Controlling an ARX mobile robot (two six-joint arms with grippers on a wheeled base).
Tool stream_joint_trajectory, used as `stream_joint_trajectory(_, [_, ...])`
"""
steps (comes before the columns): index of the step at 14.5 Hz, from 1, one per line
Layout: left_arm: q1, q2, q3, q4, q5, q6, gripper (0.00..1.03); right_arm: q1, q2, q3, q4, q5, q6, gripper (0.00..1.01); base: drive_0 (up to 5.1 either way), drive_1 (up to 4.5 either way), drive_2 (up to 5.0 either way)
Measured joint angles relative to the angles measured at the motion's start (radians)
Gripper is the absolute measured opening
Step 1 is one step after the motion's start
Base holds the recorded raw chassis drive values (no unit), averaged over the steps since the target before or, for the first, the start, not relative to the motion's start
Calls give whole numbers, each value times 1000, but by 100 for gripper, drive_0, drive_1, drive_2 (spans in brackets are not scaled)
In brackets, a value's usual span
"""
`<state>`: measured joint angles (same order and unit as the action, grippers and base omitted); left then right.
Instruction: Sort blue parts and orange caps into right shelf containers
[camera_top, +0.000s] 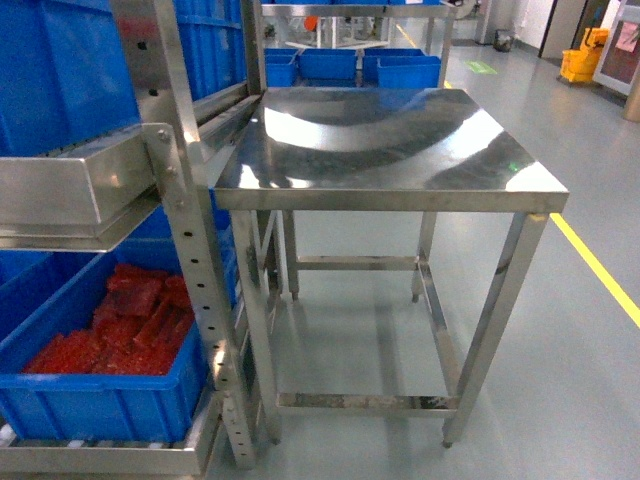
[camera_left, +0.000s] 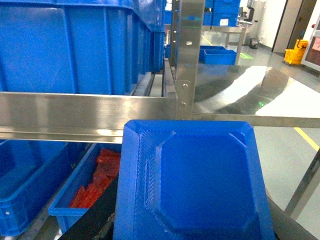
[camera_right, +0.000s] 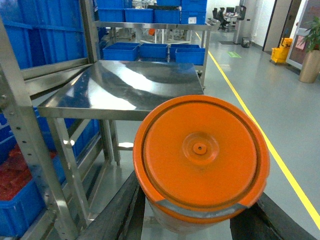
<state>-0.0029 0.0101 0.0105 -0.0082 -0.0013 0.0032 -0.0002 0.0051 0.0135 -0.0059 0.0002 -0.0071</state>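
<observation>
A blue part (camera_left: 200, 185), a square tray-like piece with cut corners, fills the lower left wrist view. My left gripper (camera_left: 192, 236) is shut on it, one black finger (camera_left: 92, 222) showing at its left side. A round orange cap (camera_right: 200, 155) sits between the black fingers (camera_right: 117, 212) of my right gripper (camera_right: 197, 222), which is shut on it. Large blue crates (camera_top: 60, 70) stand on the steel shelf (camera_top: 70, 190) at the left of the head view. Neither gripper shows in the head view.
A steel table (camera_top: 390, 150) stands in front of me, its top bare. A lower blue crate (camera_top: 110, 400) holds red pieces. The shelf's perforated upright (camera_top: 195, 270) adjoins the table's left edge. More blue bins (camera_top: 350, 65) sit behind. A yellow floor line (camera_top: 600, 270) runs at right.
</observation>
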Motion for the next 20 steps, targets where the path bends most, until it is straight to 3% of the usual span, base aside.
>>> stream_joint_trajectory(20, [0, 0, 0, 2, 1, 0, 43, 0, 0, 0, 0, 0, 0, 41, -503, 243, 243])
